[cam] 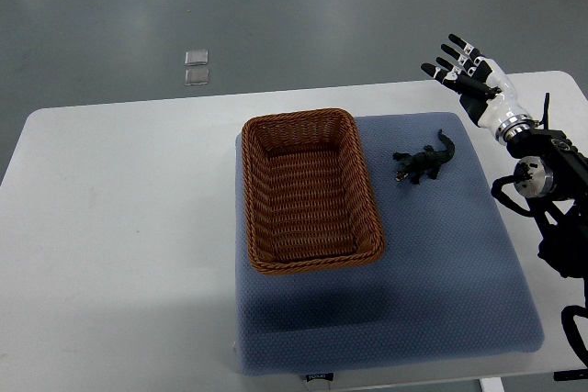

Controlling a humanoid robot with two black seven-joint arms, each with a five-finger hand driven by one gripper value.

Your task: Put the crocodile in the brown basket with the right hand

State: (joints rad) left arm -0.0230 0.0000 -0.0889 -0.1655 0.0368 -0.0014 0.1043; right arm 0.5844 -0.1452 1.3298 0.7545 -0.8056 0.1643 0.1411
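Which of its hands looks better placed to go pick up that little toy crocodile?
The right hand: it hovers open near the crocodile, which lies right of the brown basket. No left arm shows.

- The right arm (556, 199) comes in from the right edge of the view. It is a dark frame of joints with looped black cables, and it reaches toward the upper left.
- Its wrist (508, 118) is a pale, silvery cuff, angled up and to the left from the forearm.
- The right hand (470, 78) is held out at the end of it and grasps nothing.
- The fingers (457, 43) are black with white segments, stretched out and fanned apart, tips pointing up and left.
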